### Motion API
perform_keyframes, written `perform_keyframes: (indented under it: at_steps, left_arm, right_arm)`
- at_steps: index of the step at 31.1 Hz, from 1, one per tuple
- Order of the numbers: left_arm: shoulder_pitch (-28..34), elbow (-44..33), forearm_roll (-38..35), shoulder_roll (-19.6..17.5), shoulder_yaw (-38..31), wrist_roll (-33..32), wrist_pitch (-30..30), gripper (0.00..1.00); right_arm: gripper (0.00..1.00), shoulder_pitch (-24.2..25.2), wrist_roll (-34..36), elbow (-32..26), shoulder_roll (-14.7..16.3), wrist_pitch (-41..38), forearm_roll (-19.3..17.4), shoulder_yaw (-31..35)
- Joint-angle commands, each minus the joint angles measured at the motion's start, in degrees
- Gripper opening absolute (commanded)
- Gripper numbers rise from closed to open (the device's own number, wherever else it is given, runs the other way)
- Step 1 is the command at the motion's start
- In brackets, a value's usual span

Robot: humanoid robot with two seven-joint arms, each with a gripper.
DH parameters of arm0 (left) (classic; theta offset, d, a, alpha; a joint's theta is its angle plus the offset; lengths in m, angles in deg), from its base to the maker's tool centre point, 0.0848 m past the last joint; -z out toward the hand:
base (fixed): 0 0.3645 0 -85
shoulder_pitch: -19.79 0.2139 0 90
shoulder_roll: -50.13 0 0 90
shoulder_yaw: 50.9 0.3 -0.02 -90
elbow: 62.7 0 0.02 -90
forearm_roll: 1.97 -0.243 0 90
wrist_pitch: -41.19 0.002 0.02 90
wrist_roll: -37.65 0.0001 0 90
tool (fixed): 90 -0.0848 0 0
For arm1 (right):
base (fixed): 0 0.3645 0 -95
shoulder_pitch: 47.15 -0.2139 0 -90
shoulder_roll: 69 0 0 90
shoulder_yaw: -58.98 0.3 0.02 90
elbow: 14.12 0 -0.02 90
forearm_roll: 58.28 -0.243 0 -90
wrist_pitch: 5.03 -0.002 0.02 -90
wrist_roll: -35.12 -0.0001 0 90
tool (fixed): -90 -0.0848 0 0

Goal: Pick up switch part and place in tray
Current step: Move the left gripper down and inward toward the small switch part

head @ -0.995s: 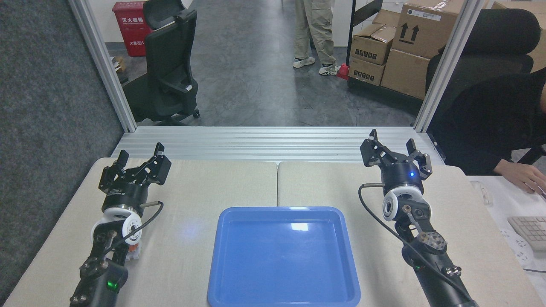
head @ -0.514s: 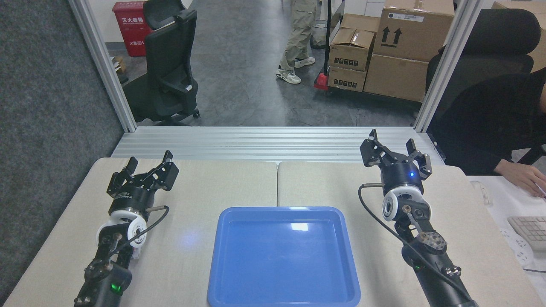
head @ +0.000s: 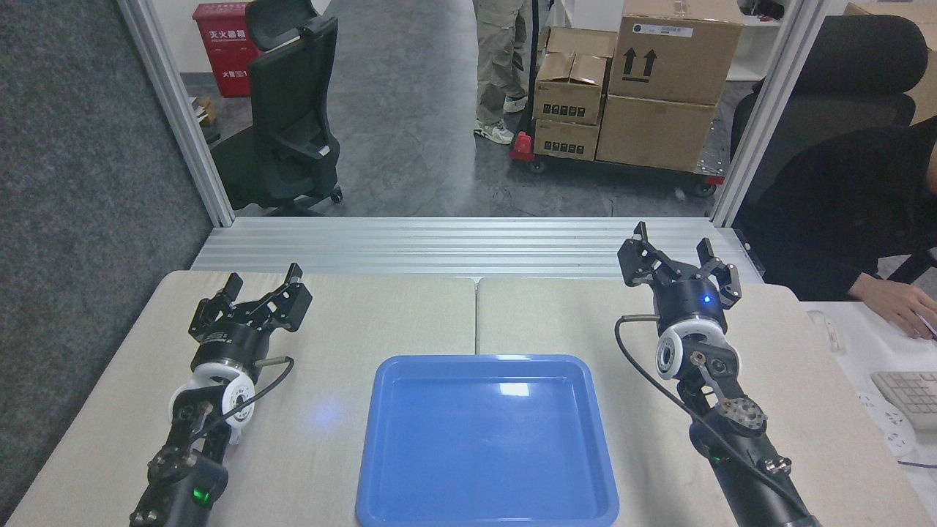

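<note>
- The left claw (head: 262,286) was above the table's (head: 366,315) left half, fingers spread apart and holding nothing.
- The right claw (head: 677,252) was above the far right part of the table, likewise released, with a blue light lit on its body.
- The tray (head: 486,439) lay flat at the near centre of the table, between the two arms and apart from both; its glossy floor showed only reflections.
- The switch part could not be identified with certainty; a small white piece (head: 233,438) showed at the table surface just beside the left wrist, mostly hidden by the arm.
- A seam (head: 476,315) ran down the table from the far edge to the tray's far rim.
- Beyond the table stood a black chair (head: 289,110), stacked cartons (head: 629,88) on a cart, and a person's legs (head: 499,66).
- At right, a person's hand (head: 897,301) rested near a keyboard (head: 908,395).
</note>
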Motion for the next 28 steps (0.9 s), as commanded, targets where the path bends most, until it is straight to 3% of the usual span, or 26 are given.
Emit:
perform_keyframes:
  at_steps: [1,21,23,28]
  left_arm:
    - [-0.1,0.2,0.0,0.0,-1.3,0.1,0.5,1.0]
    - [0.5,-1.3,-0.6,0.0,-1.0,0.5,0.0,1.0]
    - [1.3,-3.2,-3.0,0.2,-0.5,0.6,0.3,0.99]
    - [10.5,-14.0,-17.4,2.1,2.2,0.6,1.4,0.98]
  right_arm:
    - [1.0,0.0,0.0,0.0,0.0,0.0,0.0,0.0]
    - [1.0,0.0,0.0,0.0,0.0,0.0,0.0,0.0]
    - [1.0,0.0,0.0,0.0,0.0,0.0,0.0,0.1]
    - [1.0,0.0,0.0,0.0,-0.1,0.0,0.0,0.3]
